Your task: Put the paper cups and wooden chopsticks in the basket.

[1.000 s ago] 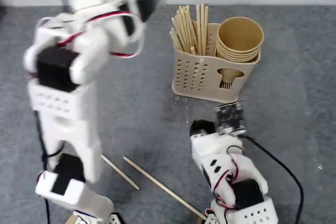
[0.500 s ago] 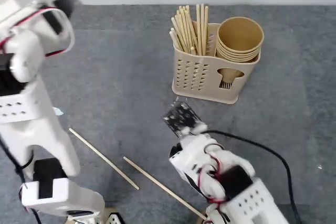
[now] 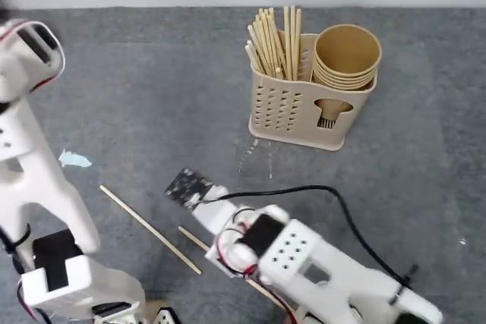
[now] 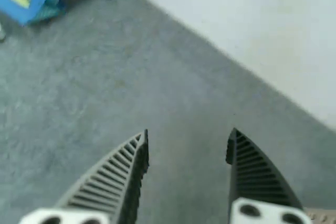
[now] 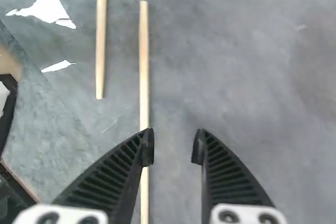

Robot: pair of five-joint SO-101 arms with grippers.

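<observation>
The basket (image 3: 292,115) stands in the upper right of the high view. A stack of cups (image 3: 347,51) sits in its right compartment and a bundle of chopsticks (image 3: 273,39) stands upright in its left. Two sticks are not yet in it, and both lie on the grey mat (image 3: 175,96) in the lower left. One chopstick (image 3: 152,229) lies in the open. The other chopstick (image 3: 194,237) runs down and to the right, under the right arm.

The right pincer (image 5: 172,145) hangs low over that second stick (image 5: 143,66) with its jaws narrow and nothing between them. The stick passes beneath one fingertip (image 5: 147,145) rather than through the gap, and the first stick (image 5: 101,35) lies just beside it.

The step in hand looks like a pick of the nearer stick. To do it well, the jaws likely need to widen and shift sideways until they straddle the stick. A grip nearer the middle should keep it from tipping — and leave the neighbouring stick undisturbed.

The left pincer (image 4: 189,135) is wide and empty, over bare mat well away from the sticks.
</observation>
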